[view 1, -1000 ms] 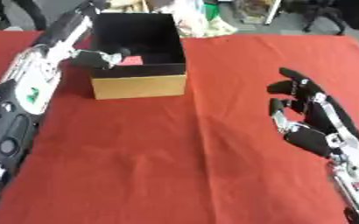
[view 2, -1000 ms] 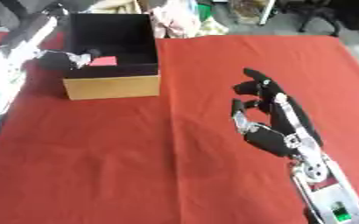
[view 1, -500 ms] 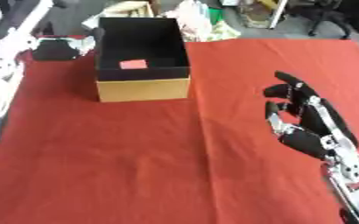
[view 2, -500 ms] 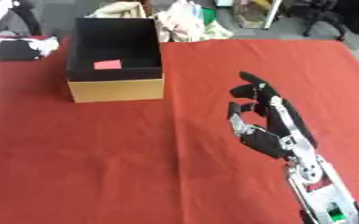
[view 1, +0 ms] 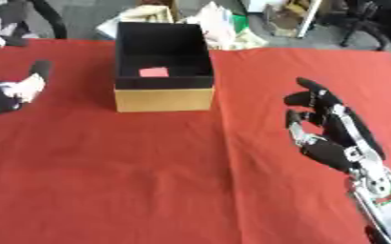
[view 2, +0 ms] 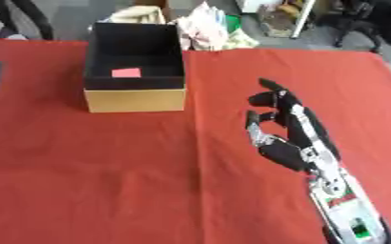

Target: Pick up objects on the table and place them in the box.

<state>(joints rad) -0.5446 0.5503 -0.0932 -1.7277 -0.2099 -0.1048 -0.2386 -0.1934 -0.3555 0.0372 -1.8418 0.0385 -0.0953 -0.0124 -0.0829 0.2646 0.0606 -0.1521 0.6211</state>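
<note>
A cardboard box [view 1: 164, 98] with a black inside stands on the red table, far centre-left. A small red piece [view 1: 154, 72] lies on its floor. My left hand [view 1: 15, 90] hovers at the left edge, well clear of the box, blurred, with nothing seen in it. My right hand [view 1: 328, 128] hovers over the right side of the table, fingers up and relaxed, holding nothing.
The red tablecloth [view 1: 149, 171] covers the whole table. Behind the far edge lie bags and clutter [view 1: 220, 26], and chair legs [view 1: 362, 24] stand at the upper right.
My left hand has pulled out of the box and swung left and up to the table's left edge. The red piece stays in the box. The view has shifted; the right hand keeps its pose.
</note>
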